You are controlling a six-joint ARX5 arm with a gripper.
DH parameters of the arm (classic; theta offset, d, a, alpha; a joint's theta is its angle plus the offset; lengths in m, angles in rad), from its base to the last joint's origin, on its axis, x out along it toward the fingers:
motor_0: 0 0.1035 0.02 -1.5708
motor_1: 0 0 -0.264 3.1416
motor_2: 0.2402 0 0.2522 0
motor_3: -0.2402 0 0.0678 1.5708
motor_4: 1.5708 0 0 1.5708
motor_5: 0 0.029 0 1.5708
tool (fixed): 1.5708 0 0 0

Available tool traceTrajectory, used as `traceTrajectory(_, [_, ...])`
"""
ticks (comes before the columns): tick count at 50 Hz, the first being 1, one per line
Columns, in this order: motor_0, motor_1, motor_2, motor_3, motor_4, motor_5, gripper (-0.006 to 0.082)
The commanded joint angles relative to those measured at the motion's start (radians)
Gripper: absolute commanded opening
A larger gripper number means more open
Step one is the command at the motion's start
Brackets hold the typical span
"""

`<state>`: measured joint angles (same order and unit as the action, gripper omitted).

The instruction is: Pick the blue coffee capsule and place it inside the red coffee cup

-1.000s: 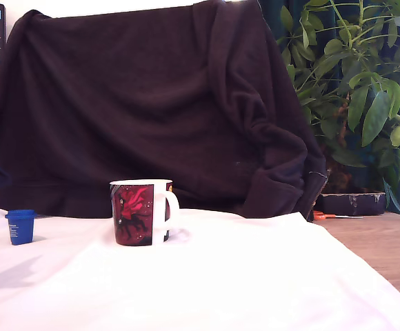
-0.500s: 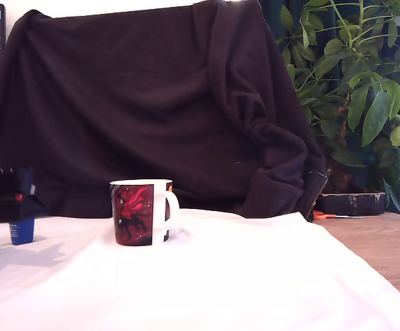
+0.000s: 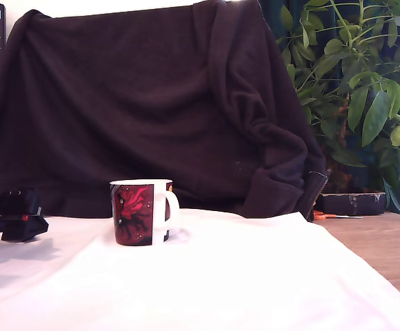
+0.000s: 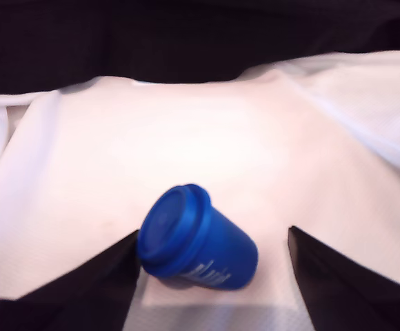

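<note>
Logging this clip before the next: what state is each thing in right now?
blue coffee capsule: between the open fingers, appears tipped in the wrist view, not gripped.
red coffee cup: upright on the white cloth, handle toward the exterior view's right, contents not visible.
end effector: open, low, straddling the capsule.
</note>
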<state>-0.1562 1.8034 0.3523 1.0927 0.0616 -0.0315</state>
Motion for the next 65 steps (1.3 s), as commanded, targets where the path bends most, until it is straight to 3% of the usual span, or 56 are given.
traceTrajectory(1, [0.006,0.003,0.005,0.008,-0.019,0.014,0.0608])
traceTrajectory(11, [0.02,0.003,0.019,-0.003,-0.015,0.014,0.0602])
traceTrajectory(19, [0.024,0.006,0.035,-0.054,-0.017,0.033,0.0426])
traceTrajectory(29, [0.031,0.049,0.048,-0.052,-0.018,0.043,0.0408])
traceTrajectory(40, [0.034,0.069,0.048,-0.032,-0.011,0.04,0.0257])
traceTrajectory(53, [0.029,0.048,0.048,0.084,0.062,0.018,0.0253])
traceTrajectory(65, [0.014,-0.043,0.048,0.157,0.172,-0.093,0.0253])
